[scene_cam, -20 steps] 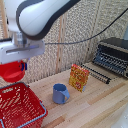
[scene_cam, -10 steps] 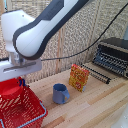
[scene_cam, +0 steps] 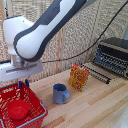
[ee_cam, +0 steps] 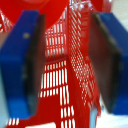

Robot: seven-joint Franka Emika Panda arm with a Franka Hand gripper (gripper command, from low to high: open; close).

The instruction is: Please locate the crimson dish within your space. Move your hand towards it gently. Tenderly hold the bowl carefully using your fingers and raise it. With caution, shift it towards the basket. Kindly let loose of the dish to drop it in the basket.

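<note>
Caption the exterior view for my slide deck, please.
Open gripper above the basket, red bowl lying inside.

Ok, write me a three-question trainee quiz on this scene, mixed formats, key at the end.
1. True or false: the red bowl lies inside the basket.
2. Multiple choice. The gripper is: A) shut on the bowl, B) open above the basket, C) touching the blue mug.
3. Fill in: in the exterior view, the patterned box stands to the blue mug's ____.

Key: 1 true; 2 B, the wrist view shows the fingers apart with only basket mesh between them; 3 right.
</note>
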